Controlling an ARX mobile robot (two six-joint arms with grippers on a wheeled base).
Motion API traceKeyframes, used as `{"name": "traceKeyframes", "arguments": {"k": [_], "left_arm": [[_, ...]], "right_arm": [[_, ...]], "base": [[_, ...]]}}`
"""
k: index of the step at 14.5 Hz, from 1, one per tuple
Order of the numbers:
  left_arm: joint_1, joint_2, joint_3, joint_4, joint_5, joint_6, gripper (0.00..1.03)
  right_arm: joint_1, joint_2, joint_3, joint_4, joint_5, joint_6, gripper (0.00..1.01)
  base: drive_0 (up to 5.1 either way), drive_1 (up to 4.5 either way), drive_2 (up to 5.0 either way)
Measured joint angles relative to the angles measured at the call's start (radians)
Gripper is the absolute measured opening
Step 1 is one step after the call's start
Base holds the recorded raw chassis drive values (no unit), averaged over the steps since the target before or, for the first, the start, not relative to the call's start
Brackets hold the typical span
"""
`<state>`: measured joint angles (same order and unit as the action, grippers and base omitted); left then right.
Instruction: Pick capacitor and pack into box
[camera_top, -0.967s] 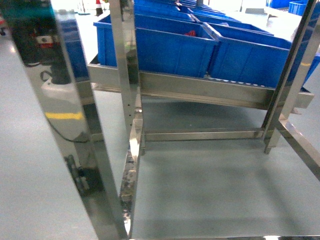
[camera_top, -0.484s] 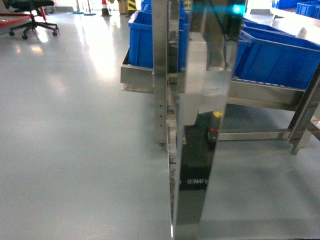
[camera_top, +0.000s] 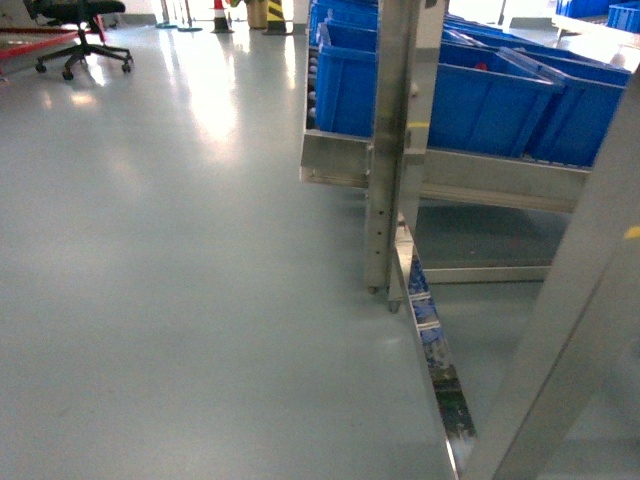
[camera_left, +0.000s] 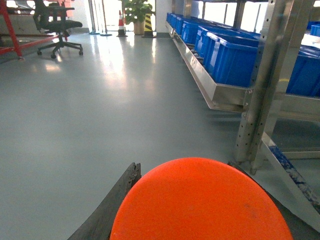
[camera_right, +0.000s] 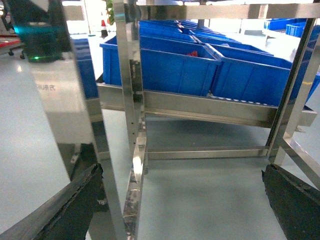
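One orange capacitor (camera_left: 200, 202) gripped between two left fingers (camera_left: 116, 202); two right fingers (camera_right: 65, 206) wide apart, empty.

Bright daylight glare on glossy floor (camera_top: 215, 110)

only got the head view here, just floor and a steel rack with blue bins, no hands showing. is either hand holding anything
Observer: Yes. In the left wrist view the left hand looks shut on a round orange object that fills the space between its fingers.
Operator: and the right one
Observer: The right hand is open, with nothing between its dark fingers. It faces the rack's blue bins.
Operator: any pink box around
Observer: None shows in any of the three views.
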<state>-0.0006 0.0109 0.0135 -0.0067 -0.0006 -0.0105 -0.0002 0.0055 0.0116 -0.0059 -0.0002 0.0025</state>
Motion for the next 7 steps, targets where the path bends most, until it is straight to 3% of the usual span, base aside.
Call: {"name": "traceKeyframes", "arguments": {"k": [7], "left_arm": [[0.000, 0.000, 0.000, 0.001, 0.000, 0.000, 0.43]], "right_arm": [[0.000, 0.000, 0.000, 0.000, 0.000, 0.000, 0.98]], "base": [[-5.0, 2.46, 2.5]]}}
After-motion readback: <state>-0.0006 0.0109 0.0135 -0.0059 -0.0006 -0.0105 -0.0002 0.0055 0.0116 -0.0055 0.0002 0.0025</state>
